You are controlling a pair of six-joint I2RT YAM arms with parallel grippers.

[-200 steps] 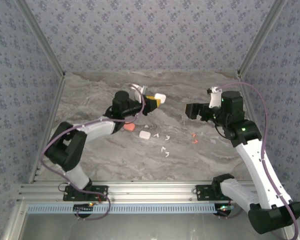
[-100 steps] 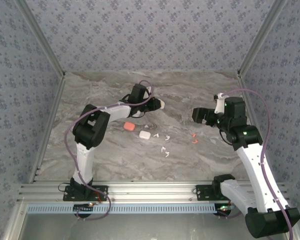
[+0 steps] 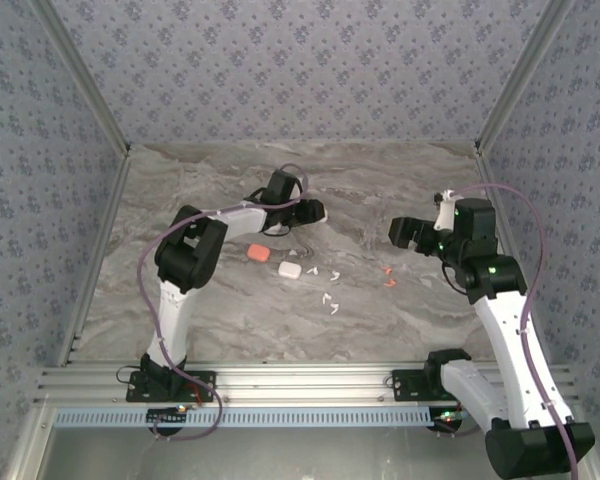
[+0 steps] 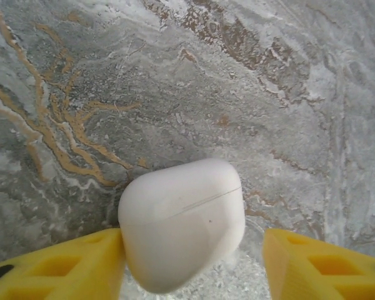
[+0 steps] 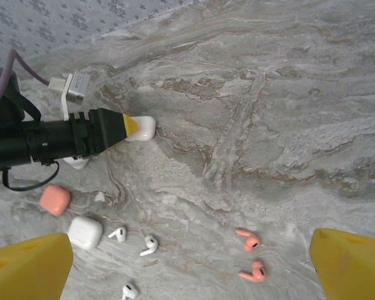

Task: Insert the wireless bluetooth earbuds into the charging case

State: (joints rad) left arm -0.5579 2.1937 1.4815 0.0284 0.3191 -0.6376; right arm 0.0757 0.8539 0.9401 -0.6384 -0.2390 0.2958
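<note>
Charging case (image 4: 181,228) inside parted left claw (image 4: 190,253)

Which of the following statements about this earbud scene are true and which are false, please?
1. The white case at the left gripper is closed. True.
2. The right gripper grips an orange-red earbud. False: its jaws stand open and empty; the orange-red earbuds lie on the table.
3. A second white case and an orange-pink case lie near each other on the table. True.
4. The white earbuds sit inside a case. False: they lie loose on the table.
</note>
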